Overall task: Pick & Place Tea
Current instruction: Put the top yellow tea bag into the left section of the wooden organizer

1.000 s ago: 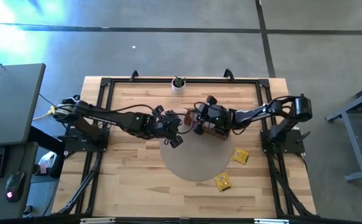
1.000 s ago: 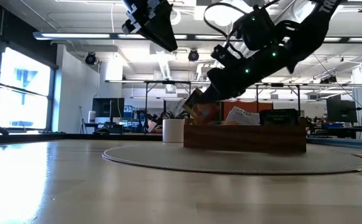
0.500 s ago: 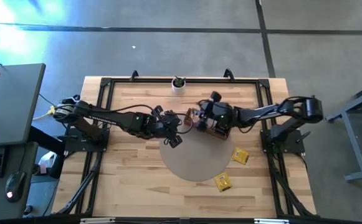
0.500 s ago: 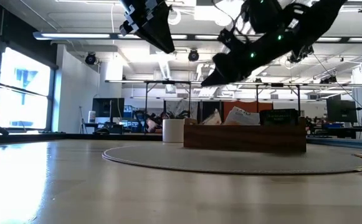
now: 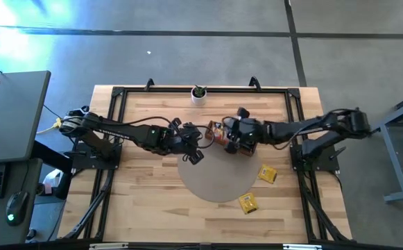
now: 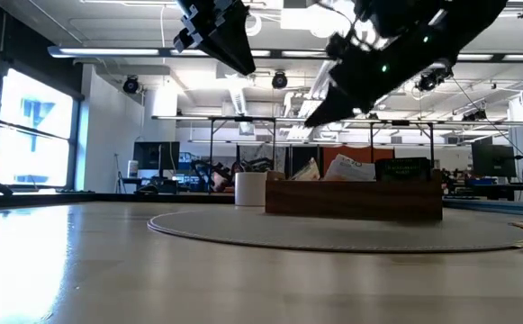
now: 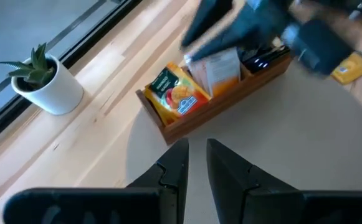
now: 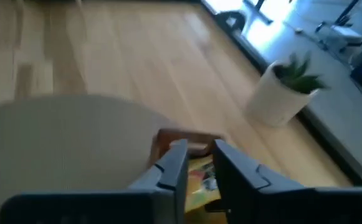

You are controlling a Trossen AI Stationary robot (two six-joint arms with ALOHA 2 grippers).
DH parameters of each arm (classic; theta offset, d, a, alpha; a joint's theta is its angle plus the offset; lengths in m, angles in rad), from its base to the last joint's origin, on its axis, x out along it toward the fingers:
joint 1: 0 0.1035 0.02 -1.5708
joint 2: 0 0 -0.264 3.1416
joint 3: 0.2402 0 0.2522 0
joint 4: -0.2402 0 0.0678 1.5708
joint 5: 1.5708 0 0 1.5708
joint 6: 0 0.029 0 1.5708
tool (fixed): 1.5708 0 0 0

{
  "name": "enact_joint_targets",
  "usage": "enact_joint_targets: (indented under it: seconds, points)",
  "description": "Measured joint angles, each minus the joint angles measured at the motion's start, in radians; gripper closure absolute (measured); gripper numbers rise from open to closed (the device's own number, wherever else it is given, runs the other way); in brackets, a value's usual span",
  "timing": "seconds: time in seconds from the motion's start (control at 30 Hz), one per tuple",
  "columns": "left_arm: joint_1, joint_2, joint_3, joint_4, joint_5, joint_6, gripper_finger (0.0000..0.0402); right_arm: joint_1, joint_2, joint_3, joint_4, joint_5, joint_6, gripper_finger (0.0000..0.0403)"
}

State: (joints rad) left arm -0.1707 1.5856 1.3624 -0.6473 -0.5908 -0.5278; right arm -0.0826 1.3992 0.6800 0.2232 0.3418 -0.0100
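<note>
In the middle of the high view we see a brown wooden tray (image 5: 230, 138) sitting on the upper edge of a round grey mat (image 5: 218, 173), with both arms meeting over it. The right gripper (image 5: 230, 135) comes in from the right of the frame and hangs above the tray. In the right wrist view its two dark fingers (image 8: 171, 167) stand a narrow gap apart with nothing between them, and an orange tea sachet (image 8: 199, 176) shows in the tray just beyond them. In the low view that gripper sits in the upper middle of the frame, clear above the tray (image 6: 353, 194), where pale sachets (image 6: 348, 167) stand upright.

The left gripper (image 5: 193, 146) reaches in from the left of the high view and hovers over the mat's upper left edge, just beside the tray's left end. In the left wrist view its fingers (image 7: 176, 167) also stand narrowly apart, holding nothing. Ahead of them, in the centre of that frame, the tray (image 7: 196, 118) holds an orange sachet with a fruit picture (image 7: 176, 94) at its near end.

Toward the lower right of the high view, two yellow sachets lie loose: one (image 5: 268, 173) on the bare wood just off the mat, another (image 5: 248, 203) at the mat's lower right rim. A small white pot with a plant (image 5: 198, 94) stands at the upper middle of the table (image 5: 146, 194).
</note>
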Motion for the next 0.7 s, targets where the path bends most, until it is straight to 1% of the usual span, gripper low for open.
enact_joint_targets:
  seconds: [0.13, 0.2, 0.3, 0.4, 0.57, 0.7]
  points:
    - [0.000, 0.000, 0.000, 0.002, 0.032, 0.000, 0.0344, 0.015, 0.109, 0.001, 0.019, -0.005, -0.015, 0.0379]
    - [0.000, 0.000, 0.000, 0.001, 0.035, -0.001, 0.0344, 0.022, 0.154, 0.023, -0.003, -0.005, -0.027, 0.0396]
    - [0.000, 0.000, 0.000, 0.004, 0.033, -0.001, 0.0344, 0.031, 0.206, 0.089, -0.083, 0.047, -0.038, 0.0392]
    - [0.000, 0.000, 0.000, 0.005, 0.031, -0.001, 0.0344, 0.032, 0.260, 0.176, -0.239, 0.095, -0.043, 0.0399]
    - [0.000, 0.000, 0.000, 0.001, 0.031, 0.000, 0.0344, 0.030, 0.341, 0.319, -0.472, 0.089, -0.034, 0.0396]
    - [0.000, 0.000, 0.000, 0.000, 0.033, 0.004, 0.0344, 0.023, 0.397, 0.391, -0.523, 0.095, -0.049, 0.0400]
